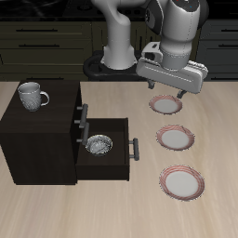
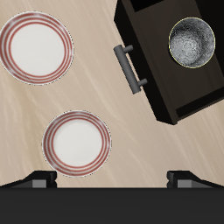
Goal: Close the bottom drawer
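Hovering above the red-rimmed plates (image 1: 175, 138) beside the cabinet (image 1: 37, 130), the gripper (image 1: 168, 93) holds nothing, fingers (image 2: 185, 178) spread wide. The bottom drawer (image 1: 113, 153) stands pulled out from the dark wooden cabinet, a shiny metal bowl (image 2: 192, 42) inside. Pushing off-centre past its grey bar handle (image 2: 131, 70) could glance off the flat front or jolt the bowl.

The robot arm (image 1: 125, 33) is built of smooth, rounded white-grey segments with a glossy sheen, rising from a dark round base (image 1: 100, 65). Its last link is a bulky grey cylinder with a darker band. Below it sits a flat, boxy light-grey hand body carrying the gripper (image 1: 167, 93), whose two short fingers (image 1: 153, 84) are black. In the wrist view the finger tips appear as dark, blocky shapes.
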